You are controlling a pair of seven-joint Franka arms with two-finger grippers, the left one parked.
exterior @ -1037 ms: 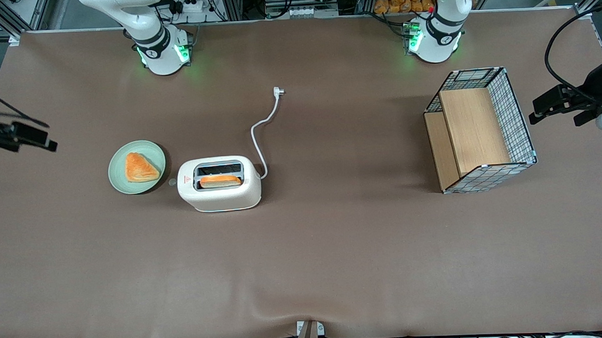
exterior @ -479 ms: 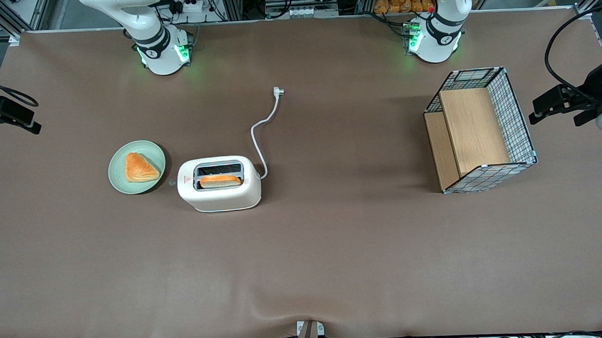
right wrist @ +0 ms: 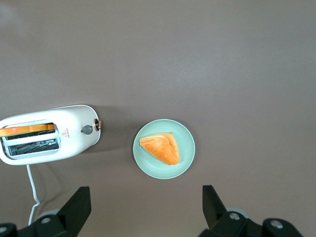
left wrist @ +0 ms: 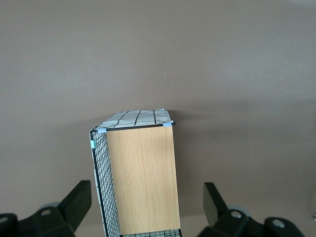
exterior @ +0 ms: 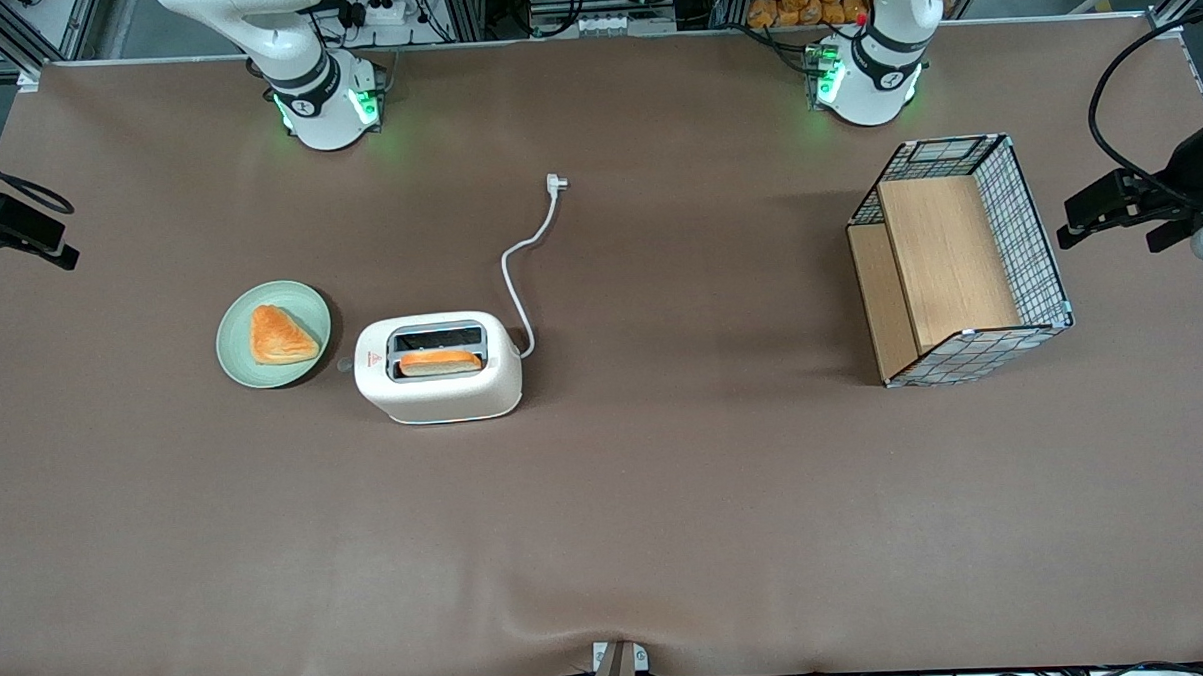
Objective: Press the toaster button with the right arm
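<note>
Table [exterior: 608, 538]: brown cloth, spans the whole scene.
Toaster [exterior: 439, 384]: cream-white, stands upright about mid-depth, toward the working arm's end of the table; two slots face up, red triangle mark on top at the end beside the plate.
Bread slice [exterior: 440, 362]: sits in the slot nearer the front camera, its top edge showing; the farther slot holds nothing.
Toaster button [exterior: 343, 365]: small round knob, sticks out of the narrow end that faces the plate; untouched, nothing on it.
Plate [exterior: 234, 363]: pale green, just beside the button end of the toaster, not touching it.
Pastry [exterior: 281, 335]: golden triangle, lies on the plate.
Cord [exterior: 511, 261]: white, leaves the toaster's other end and curves away from the front camera.
Plug [exterior: 555, 183]: lies loose on the cloth at the cord's end.
Wire crate [exterior: 1036, 233]: wooden shelf inside, toward the parked arm's end, well apart from the toaster.
Gripper [right wrist: 145, 195]: on the right arm, hangs above the table's edge at the working arm's end, farther from the front camera than the plate, well apart from the toaster; fingers spread wide, holding nothing.
</note>
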